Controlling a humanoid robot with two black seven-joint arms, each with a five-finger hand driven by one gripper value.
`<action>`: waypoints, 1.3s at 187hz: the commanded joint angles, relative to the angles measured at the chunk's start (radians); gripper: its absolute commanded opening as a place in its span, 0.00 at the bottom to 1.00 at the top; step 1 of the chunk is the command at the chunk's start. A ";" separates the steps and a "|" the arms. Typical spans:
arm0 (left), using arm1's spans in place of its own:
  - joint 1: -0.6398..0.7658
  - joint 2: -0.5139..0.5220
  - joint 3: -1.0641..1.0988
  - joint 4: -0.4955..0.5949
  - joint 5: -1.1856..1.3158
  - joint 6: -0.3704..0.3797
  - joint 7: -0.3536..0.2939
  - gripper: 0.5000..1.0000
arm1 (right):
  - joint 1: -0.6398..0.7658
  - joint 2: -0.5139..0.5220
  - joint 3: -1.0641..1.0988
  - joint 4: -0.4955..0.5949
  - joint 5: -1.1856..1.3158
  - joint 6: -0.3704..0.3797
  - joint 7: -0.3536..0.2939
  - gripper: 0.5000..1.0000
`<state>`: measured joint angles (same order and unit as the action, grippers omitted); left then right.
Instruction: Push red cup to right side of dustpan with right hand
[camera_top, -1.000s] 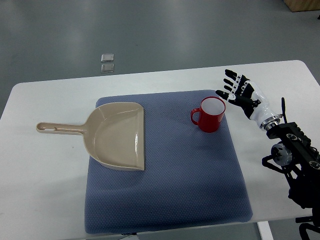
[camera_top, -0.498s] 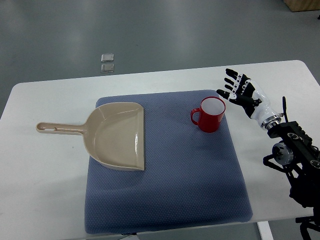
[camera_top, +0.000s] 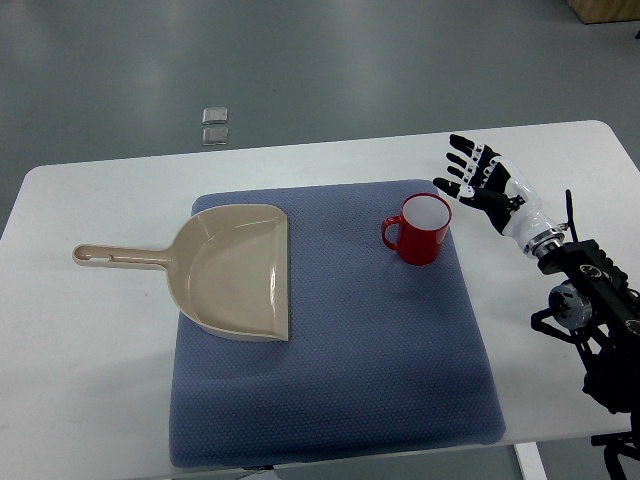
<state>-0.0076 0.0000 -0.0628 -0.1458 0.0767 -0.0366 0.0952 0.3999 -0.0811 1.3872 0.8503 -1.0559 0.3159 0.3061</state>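
Your right hand (camera_top: 480, 181) hovers with fingers (camera_top: 458, 165) spread and holding nothing, just up and to the right of the cup (camera_top: 419, 229), not touching it. Its arm (camera_top: 585, 300) comes in from the right edge over the white surface (camera_top: 90, 380). You have the red cup standing upright on the blue mat (camera_top: 380, 370), near the mat's upper right corner, handle pointing left toward the dustpan (camera_top: 232, 270). That beige dustpan lies on the mat's left part, its straight open edge facing right toward the cup, well apart from it, and its handle sticks out left over the bare surface.
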 joint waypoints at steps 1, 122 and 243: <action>0.000 0.000 0.000 0.000 0.000 0.000 0.000 1.00 | -0.003 -0.009 0.001 -0.002 0.001 0.006 0.008 0.86; 0.000 0.000 0.000 0.000 0.000 0.000 0.000 1.00 | -0.015 -0.075 -0.031 -0.014 -0.006 0.163 0.130 0.86; 0.000 0.000 0.000 0.000 0.000 0.000 0.000 1.00 | -0.010 -0.132 -0.178 -0.071 -0.016 0.161 0.192 0.86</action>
<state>-0.0076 0.0000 -0.0629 -0.1457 0.0767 -0.0369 0.0951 0.3887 -0.2061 1.2136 0.7955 -1.0722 0.4774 0.4985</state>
